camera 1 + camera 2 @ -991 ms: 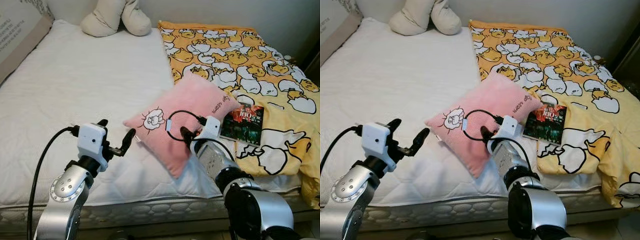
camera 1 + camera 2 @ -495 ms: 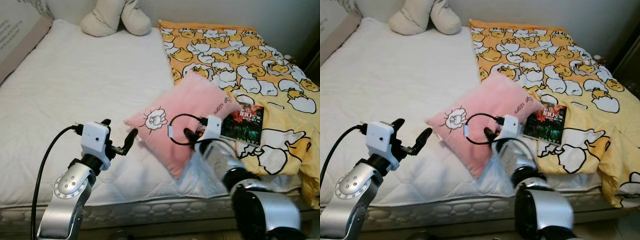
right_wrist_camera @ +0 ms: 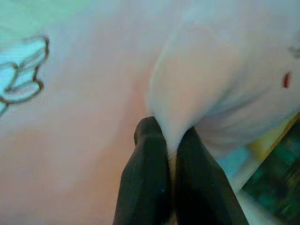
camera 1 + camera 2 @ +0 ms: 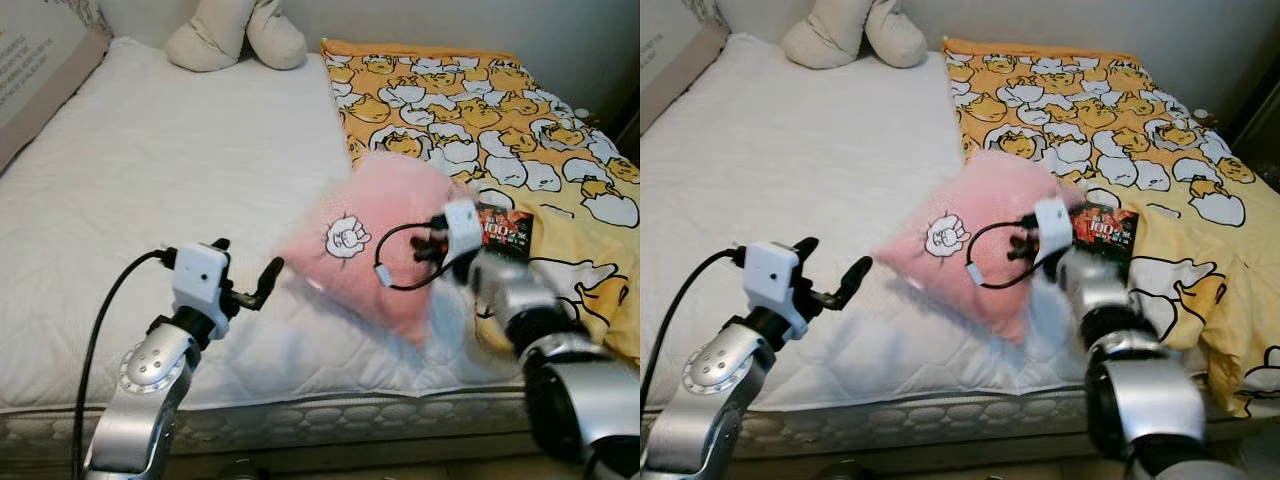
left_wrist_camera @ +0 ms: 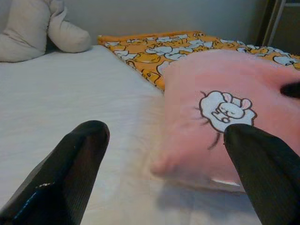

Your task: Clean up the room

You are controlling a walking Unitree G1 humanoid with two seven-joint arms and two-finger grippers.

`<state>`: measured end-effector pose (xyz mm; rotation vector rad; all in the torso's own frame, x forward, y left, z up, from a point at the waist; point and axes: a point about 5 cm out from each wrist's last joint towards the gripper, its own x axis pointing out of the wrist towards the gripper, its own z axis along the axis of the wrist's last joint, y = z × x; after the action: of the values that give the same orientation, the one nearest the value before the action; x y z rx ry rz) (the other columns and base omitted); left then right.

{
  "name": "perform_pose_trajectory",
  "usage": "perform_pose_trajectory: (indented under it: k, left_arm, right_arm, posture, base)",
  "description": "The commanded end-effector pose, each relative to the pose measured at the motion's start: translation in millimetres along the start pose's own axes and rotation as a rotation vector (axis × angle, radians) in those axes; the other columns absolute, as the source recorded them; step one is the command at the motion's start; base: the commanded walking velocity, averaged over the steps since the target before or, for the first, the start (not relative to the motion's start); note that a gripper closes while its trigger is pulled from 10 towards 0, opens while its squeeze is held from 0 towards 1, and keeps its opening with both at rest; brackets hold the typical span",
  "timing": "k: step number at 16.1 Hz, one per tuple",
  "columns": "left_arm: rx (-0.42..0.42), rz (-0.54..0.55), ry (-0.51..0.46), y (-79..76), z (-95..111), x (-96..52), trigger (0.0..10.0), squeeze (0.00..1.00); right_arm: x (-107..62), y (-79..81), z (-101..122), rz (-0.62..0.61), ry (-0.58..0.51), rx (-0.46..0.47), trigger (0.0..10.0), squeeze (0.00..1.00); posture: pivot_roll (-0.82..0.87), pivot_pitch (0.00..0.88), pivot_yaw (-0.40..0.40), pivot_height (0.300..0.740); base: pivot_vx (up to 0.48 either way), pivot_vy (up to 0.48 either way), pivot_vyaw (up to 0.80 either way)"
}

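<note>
Pink cushion (image 4: 385, 245), printed with a small white cartoon figure, sits near the foot of the bed on the white mattress (image 4: 150, 180), its far corner against the edge of the yellow duck-print blanket (image 4: 480, 110). It appears tilted, one side raised off the mattress and blurred, which suggests it is being carried by its right-hand edge rather than lying flat.

Right gripper (image 3: 168, 145): fingers pressed together on a pinched fold of the cushion's fabric, as the right wrist view shows plainly. The hold is on cloth only, not on the body of the cushion; in my judgement such a grip may slip if the load swings.

Left gripper (image 4: 248, 292): held well above the mattress, just beside the cushion's near-left corner, apart from it. Its fingers (image 5: 79, 159) are spread wide with nothing between them, apparently placed to take or steady that corner.

A dark-covered book (image 4: 505, 228) lies on the blanket just beyond the right gripper. A beige plush toy (image 4: 235, 35) rests at the head of the bed. Both are untouched.
</note>
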<state>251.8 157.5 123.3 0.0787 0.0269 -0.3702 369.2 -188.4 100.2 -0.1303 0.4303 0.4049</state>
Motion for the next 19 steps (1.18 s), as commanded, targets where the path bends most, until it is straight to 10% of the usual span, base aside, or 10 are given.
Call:
perform_pose_trajectory:
  k: [1,8,17,18,19]
  left_arm:
    - [0.004,-0.004,0.003,-1.0,0,2.1,10.0,0.0]
    - [-0.015,-0.002,0.003,-5.6,-1,1.8,10.0,0.0]
    - [-0.017,-0.012,0.006,-8.2,0,2.6,10.0,0.0]
    - [-0.017,-0.014,0.006,-8.9,0,2.5,10.0,0.0]
    - [-0.016,-0.016,0.006,-9.4,0,2.6,10.0,0.0]
  right_arm:
    - [-2.7,-5.6,22,0.009,-0.058,-0.095,0.0,0.0]
    - [-25.1,-38.6,36,0.02,0.052,-0.476,0.0,0.0]
    - [-31.8,-49.9,-11,-0.119,0.18,-0.493,0.0,0.0]
    - [-34.3,-57.3,-4,-0.206,0.152,-0.498,10.0,1.0]
    - [-34.8,-59.7,1,-0.243,0.12,-0.487,10.0,1.0]
  posture:
    - [0.08,0.0,-0.051,0.719]
    - [0.08,0.0,-0.058,0.719]
    - [0.07,0.0,-0.047,0.719]
    - [0.07,0.0,-0.046,0.719]
    - [0.07,0.0,-0.045,0.719]
  base:
    - [0.0,0.0,0.0]
    - [0.0,0.0,0.0]
    - [0.0,0.0,0.0]
    - [0.0,0.0,0.0]
    - [0.0,0.0,0.0]
